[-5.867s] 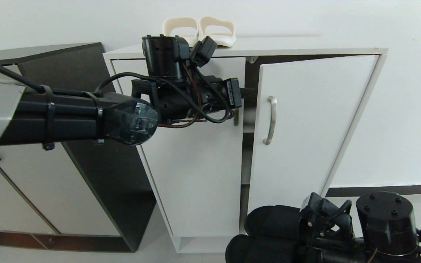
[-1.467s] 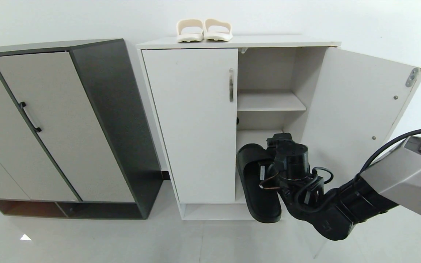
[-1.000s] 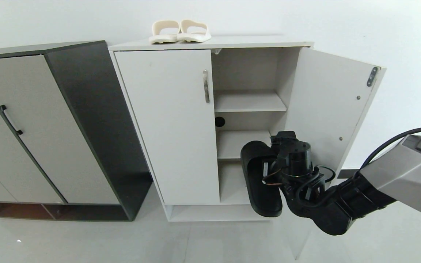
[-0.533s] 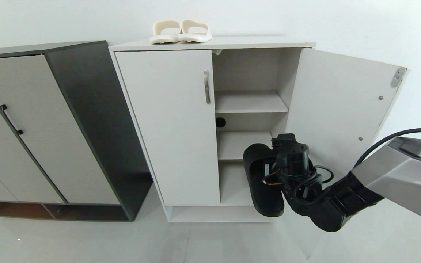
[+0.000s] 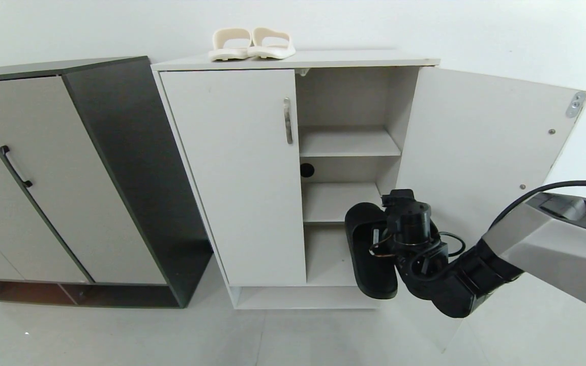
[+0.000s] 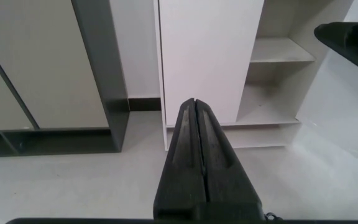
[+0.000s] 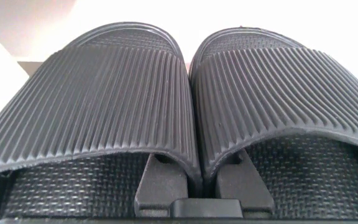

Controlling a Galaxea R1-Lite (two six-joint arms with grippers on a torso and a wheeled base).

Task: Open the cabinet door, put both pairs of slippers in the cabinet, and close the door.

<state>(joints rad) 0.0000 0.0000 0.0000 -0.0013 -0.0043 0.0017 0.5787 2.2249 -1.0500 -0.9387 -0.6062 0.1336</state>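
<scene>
While the cabinet door (image 5: 476,152) stands open, black slippers (image 5: 369,254) are clasped in the fingers of the right gripper (image 7: 196,198) before the shelves (image 5: 341,198). Fingers of the left gripper (image 6: 194,124) are pressed together.

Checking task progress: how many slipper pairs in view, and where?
2. Cream pair atop the white cabinet; black pair in the right gripper, before the open compartment. Behind the closed door: unseen.

Fingertips of the right gripper (image 7: 202,182) are covered by straps of the black slippers (image 7: 129,93). The grey cabinet (image 5: 44,178) is cut off at the edge. The lower part of the open door (image 5: 476,147) is masked by the right arm (image 5: 552,244).
</scene>
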